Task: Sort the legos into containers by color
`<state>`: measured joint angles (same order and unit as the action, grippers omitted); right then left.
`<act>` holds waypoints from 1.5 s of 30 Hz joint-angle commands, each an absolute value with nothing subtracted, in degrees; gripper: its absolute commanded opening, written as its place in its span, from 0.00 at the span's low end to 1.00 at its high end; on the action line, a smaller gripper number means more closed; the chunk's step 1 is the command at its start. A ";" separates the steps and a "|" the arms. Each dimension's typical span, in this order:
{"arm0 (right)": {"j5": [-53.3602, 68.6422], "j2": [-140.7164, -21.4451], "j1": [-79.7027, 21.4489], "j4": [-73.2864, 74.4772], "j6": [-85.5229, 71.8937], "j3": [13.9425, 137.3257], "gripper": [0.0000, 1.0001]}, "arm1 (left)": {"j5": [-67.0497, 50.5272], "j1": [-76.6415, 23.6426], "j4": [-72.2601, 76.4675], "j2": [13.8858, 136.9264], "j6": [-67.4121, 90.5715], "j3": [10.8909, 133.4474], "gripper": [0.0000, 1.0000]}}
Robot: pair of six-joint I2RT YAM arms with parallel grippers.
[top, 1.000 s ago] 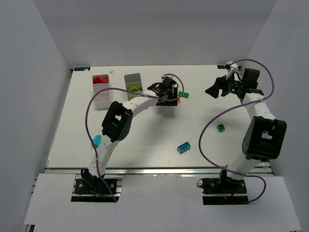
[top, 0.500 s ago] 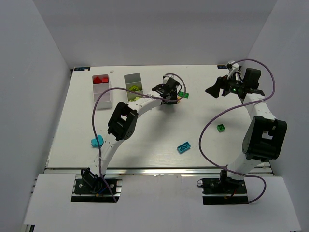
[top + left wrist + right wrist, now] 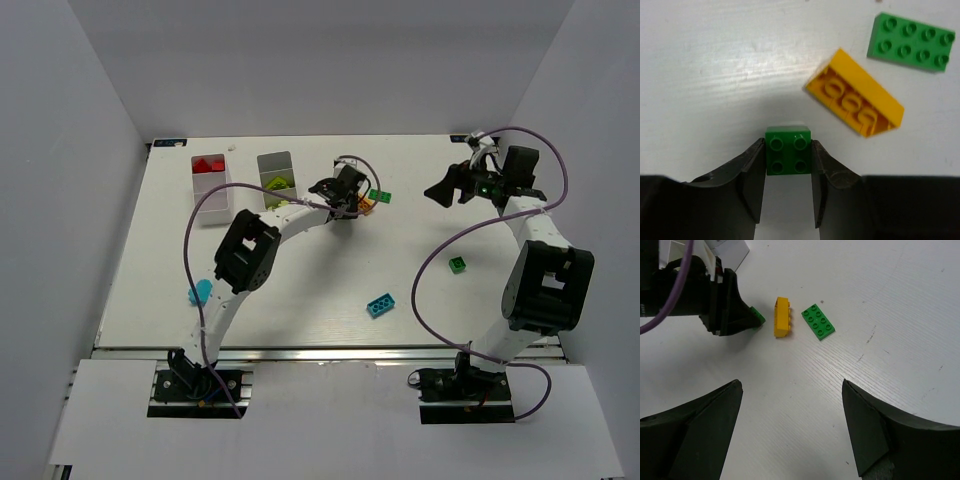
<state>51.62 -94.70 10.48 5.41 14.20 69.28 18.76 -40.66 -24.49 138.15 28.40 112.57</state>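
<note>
The left gripper (image 3: 788,148) pinched a small green brick (image 3: 788,161) between its fingers, near an orange brick (image 3: 855,107) and a green plate (image 3: 912,42) on the white table (image 3: 710,60). The right gripper (image 3: 790,405) hovered nearby, spread wide and holding nothing.

The white table (image 3: 300,270) has a faint wood grain. At its far left stand two white trays side by side: the left tray (image 3: 212,205) holds red bricks, the right tray (image 3: 272,160) holds lime-yellow ones. Near the far middle lies a flat green brick (image 3: 911,42), and just beside it an orange brick (image 3: 855,97) on its side, the hollow underside showing. A small green brick (image 3: 457,264) lies toward the right, a cyan brick (image 3: 380,304) nearer the front, and a second cyan brick (image 3: 200,292) at the left. Another green brick (image 3: 788,150) sits pinched in the left gripper (image 3: 787,160); whether it touches the table I cannot tell.
</note>
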 commanded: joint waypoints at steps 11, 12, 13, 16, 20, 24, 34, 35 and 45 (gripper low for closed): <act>55.37 -91.58 10.55 3.96 16.88 66.97 0.84 | 18.45 -38.15 -20.82 109.17 25.84 100.02 0.10; 55.37 -91.32 10.37 3.96 17.05 66.80 0.84 | 19.15 -36.75 -21.44 108.55 26.10 99.93 0.10; 55.37 -91.32 10.11 4.04 17.22 66.62 0.82 | 19.60 -35.87 -22.23 107.85 26.36 99.93 0.09; 54.85 -90.97 8.62 6.06 19.50 66.62 0.76 | 20.22 -31.74 -23.47 107.05 27.07 99.06 0.07; 55.02 -91.32 6.60 10.36 23.02 68.37 0.50 | 20.21 -27.25 -22.77 107.14 26.28 98.70 0.07; 55.28 -92.02 6.15 12.83 24.43 69.25 0.12 | 20.39 -24.09 -23.03 109.50 25.31 101.68 0.07; 54.49 -92.64 6.06 13.80 24.61 69.43 0.10 | 20.91 -21.09 -22.06 116.89 24.08 107.13 0.10; 54.49 -92.72 6.06 13.89 24.70 69.52 0.10 | 21.35 -21.01 -22.06 117.50 24.08 107.49 0.11; 53.88 -92.72 6.06 14.41 25.66 69.43 0.21 | 23.38 -20.39 -22.50 122.34 23.55 112.59 0.27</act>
<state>53.87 -93.25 5.93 13.80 24.58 67.09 21.87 -20.95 -22.46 123.04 24.18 109.54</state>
